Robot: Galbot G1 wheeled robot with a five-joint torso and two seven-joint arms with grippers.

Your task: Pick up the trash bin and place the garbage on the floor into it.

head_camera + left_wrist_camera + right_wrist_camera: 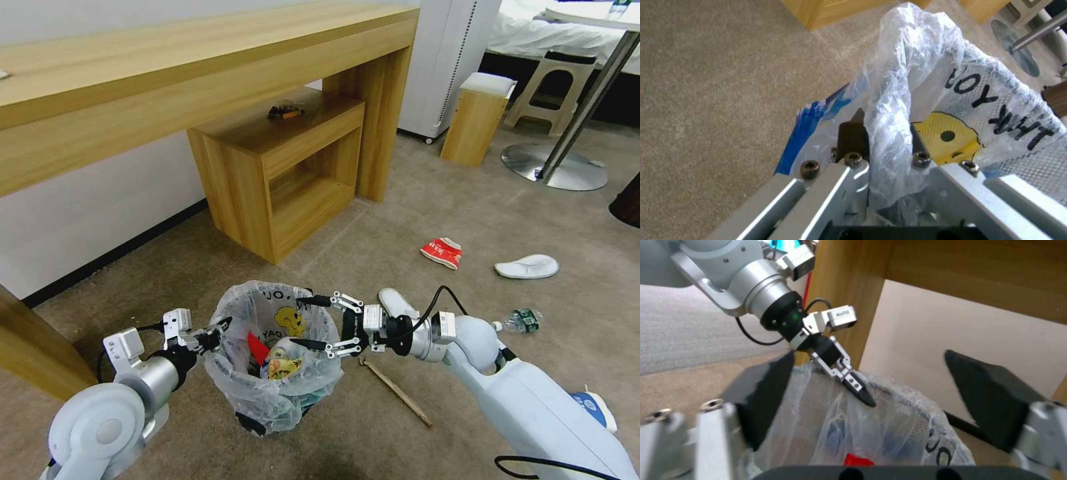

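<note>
The left gripper (217, 331) clenches the trash bin's (273, 363) rim; the right gripper (313, 323) hovers above, fingers spread and empty — wrappers inside, yet slipper (527, 267), bottle (522, 320), stick (397, 391) remain on the floor (467, 213).

The floor (413, 213) carries a red wrapper (442, 252), slipper (527, 267), bottle (521, 321) and wooden stick (396, 391).

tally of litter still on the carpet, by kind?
Red wrapper: 1
White slippers: 2
Clear bottle: 1
Wooden stick: 1
Blue-white cup: 1
Total: 6
Not counted: items already inside the trash bin.
</note>
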